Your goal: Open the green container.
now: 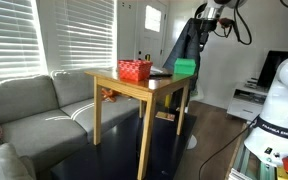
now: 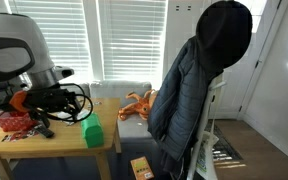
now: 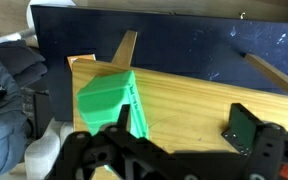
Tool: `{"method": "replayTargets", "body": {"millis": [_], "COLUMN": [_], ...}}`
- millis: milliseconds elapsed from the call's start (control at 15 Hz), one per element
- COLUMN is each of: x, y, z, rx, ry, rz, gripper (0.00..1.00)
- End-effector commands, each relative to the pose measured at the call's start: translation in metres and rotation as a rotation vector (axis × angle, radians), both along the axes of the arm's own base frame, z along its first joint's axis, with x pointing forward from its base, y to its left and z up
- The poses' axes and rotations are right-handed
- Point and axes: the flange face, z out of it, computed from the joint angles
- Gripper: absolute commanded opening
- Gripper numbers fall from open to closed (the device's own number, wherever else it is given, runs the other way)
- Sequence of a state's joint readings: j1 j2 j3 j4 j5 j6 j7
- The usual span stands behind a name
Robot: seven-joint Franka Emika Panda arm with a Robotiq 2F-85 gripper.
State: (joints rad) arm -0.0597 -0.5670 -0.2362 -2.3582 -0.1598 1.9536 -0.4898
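Jaws wide apart and empty, the claw (image 3: 179,135) hovers above the wooden table (image 3: 209,95), with the green container (image 3: 112,100) just ahead and below, off-centre toward the wrist view's left, its long axis pointing roughly away from the claw.

Arm (image 2: 6,55) showing as fat, rounded white shell w/ dark grey band running across the joint. Base link (image 1: 284,90) reading white too, smooth and bulbous, w/ small white lettering (image 1: 281,122) on a black band curving along its lower part. Blk cables (image 2: 72,98) looping loosely round the wrist. Gripper (image 3: 184,128) appearing all blk: skeletal linkage bars, pin joints, a flat pad (image 3: 246,125) on one finger tinting dark green.
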Motion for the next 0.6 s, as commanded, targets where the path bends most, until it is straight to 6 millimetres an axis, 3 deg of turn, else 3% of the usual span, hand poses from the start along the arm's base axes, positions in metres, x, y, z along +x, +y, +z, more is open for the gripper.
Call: {"method": "replayTargets", "body": {"millis": [0, 267, 533], "x": [0.001, 0.001, 0.028], "y": [0.000, -0.001, -0.019], "z": [0.001, 0.003, -0.006], "rx": [-0.001, -0.002, -0.001], "ry": [0.000, -0.003, -0.011], "rz": [0.000, 0.002, -0.037], "gripper": [1.00, 1.00, 1.00]}}
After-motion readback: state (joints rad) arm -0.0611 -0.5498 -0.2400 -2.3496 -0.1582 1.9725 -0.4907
